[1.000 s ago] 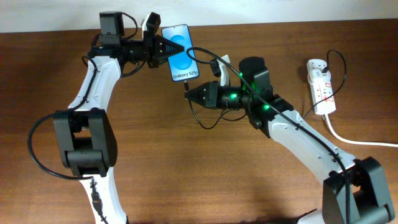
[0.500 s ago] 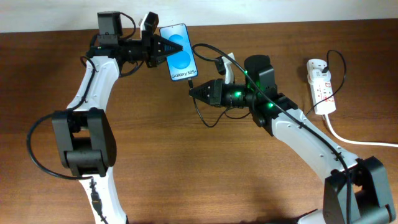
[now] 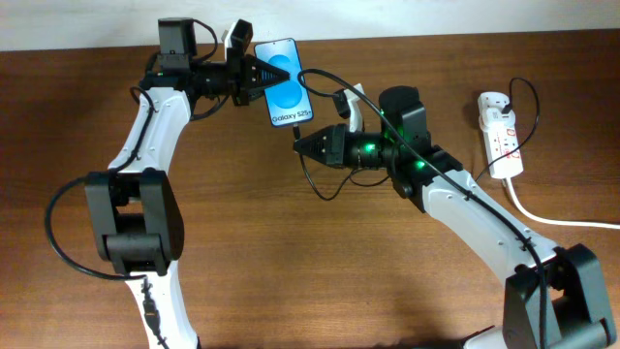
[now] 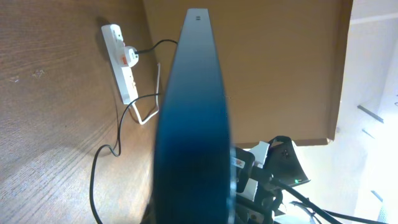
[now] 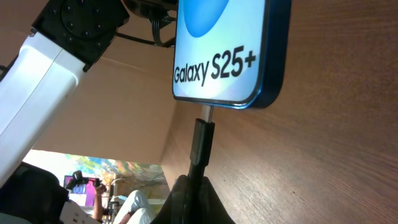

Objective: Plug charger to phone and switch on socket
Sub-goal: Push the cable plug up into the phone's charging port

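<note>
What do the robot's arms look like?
The left arm and right arm are white tubes with chunky black joints and thin black cables. The left gripper and right gripper are black, pointed. Green lights glow on the right arm.

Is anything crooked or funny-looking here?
A little. The phone sits slanted in the left gripper. The shiny tip of the charger plug shows just below the phone, so it looks not pushed fully in.
</note>
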Motion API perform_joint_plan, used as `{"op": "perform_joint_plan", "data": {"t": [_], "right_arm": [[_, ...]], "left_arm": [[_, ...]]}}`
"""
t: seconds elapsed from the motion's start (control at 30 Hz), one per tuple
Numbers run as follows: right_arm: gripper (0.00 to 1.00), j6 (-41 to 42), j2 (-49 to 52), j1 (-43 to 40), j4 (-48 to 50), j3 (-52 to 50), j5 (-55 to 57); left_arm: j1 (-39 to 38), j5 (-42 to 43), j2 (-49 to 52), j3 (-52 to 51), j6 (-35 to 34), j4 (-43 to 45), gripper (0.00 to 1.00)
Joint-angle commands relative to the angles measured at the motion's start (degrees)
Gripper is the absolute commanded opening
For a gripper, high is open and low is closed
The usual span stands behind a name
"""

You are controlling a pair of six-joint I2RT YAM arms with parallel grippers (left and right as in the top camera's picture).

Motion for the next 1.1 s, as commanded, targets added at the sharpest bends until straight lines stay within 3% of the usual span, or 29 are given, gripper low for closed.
{"op": "perform_joint_plan", "data": {"t": [0.0, 1.07], "right_arm": [[0.04, -0.61, 0.31, 0.33, 0.42, 0.2, 1.4], [0.04, 1.64, 0.31, -1.99, 4.96, 0.22, 5.11]], "left_arm": [[-0.85, 2.82, -0.35, 0.31, -0.35, 0.09, 0.0], [-6.38, 3.3, -0.35, 0.31, -0.31, 0.09, 0.0]]}}
